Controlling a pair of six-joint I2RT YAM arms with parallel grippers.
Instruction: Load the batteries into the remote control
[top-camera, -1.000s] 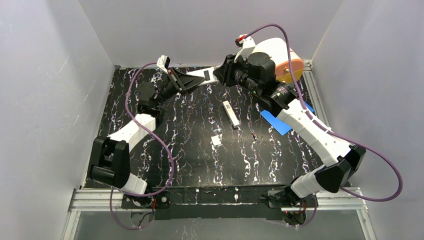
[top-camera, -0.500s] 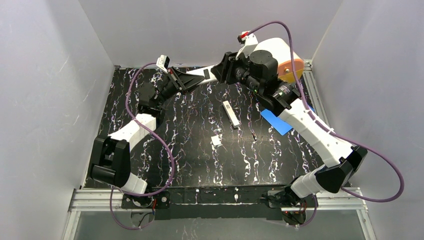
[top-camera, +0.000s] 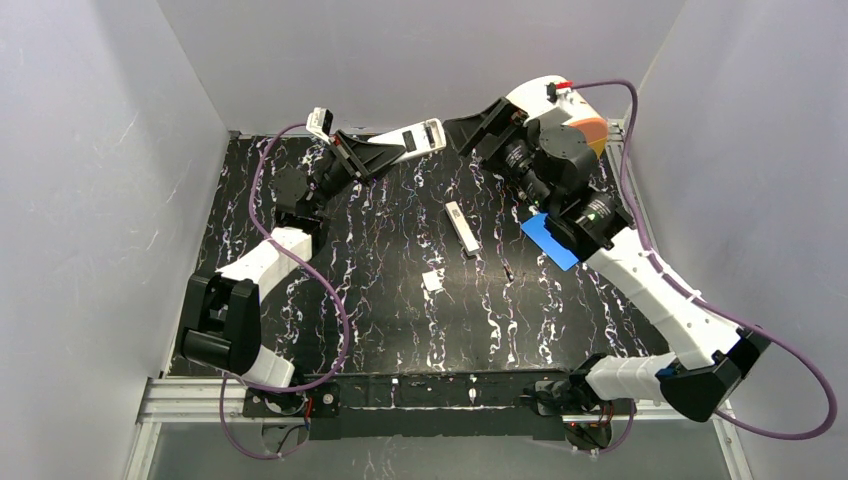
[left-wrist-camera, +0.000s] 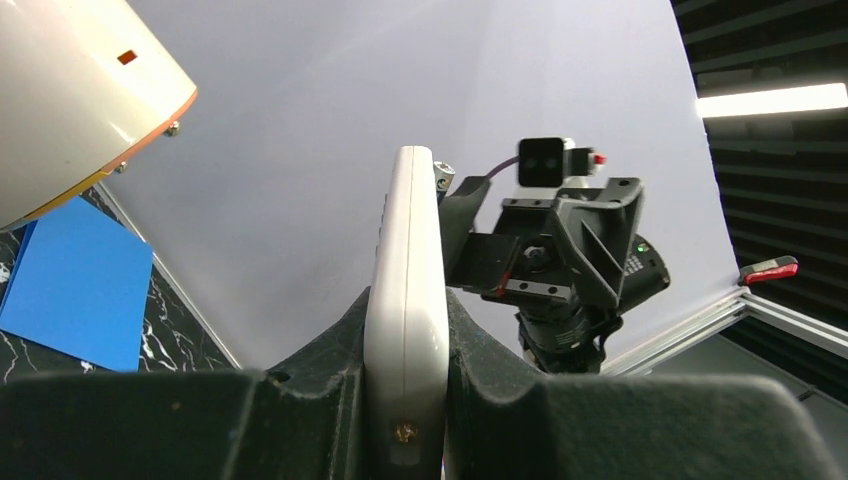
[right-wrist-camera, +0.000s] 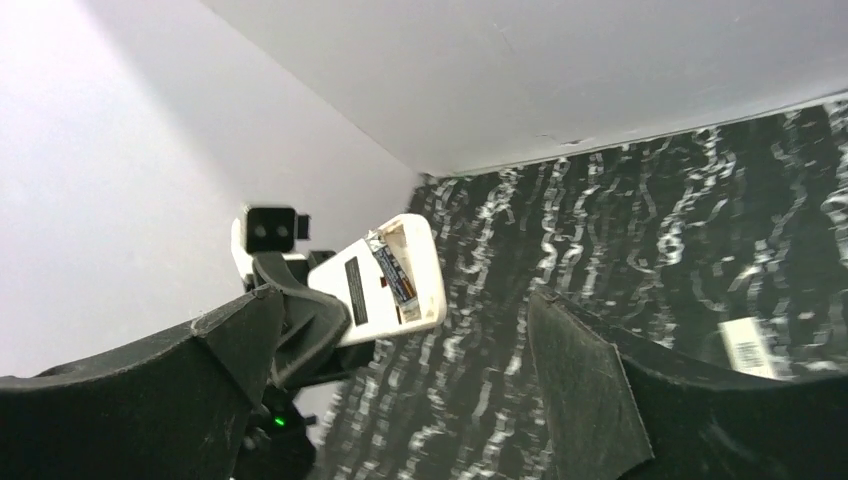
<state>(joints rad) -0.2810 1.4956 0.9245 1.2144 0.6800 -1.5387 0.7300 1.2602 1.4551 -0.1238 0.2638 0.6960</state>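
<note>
My left gripper (top-camera: 385, 152) is shut on the white remote control (top-camera: 412, 141) and holds it raised over the table's far edge. In the left wrist view the remote control (left-wrist-camera: 408, 230) stands edge-on between the left gripper's (left-wrist-camera: 405, 335) pads. The right wrist view shows the remote control's (right-wrist-camera: 385, 285) compartment uncovered, with one battery (right-wrist-camera: 395, 272) lying in it. My right gripper (top-camera: 468, 138) is open, just right of the remote's free end and apart from it. Nothing sits between the right gripper's (right-wrist-camera: 400, 380) fingers. A thin dark battery (top-camera: 508, 271) lies on the table.
A slim white bar (top-camera: 461, 225) lies mid-table, with a small white piece (top-camera: 433, 281) in front of it. A blue card (top-camera: 550, 243) lies under the right forearm. A white and orange round object (top-camera: 592, 128) stands at the back right corner. Walls enclose three sides.
My right gripper has drawn back to the right from the remote's end and opened wide. The left gripper still holds the remote in the same place.
</note>
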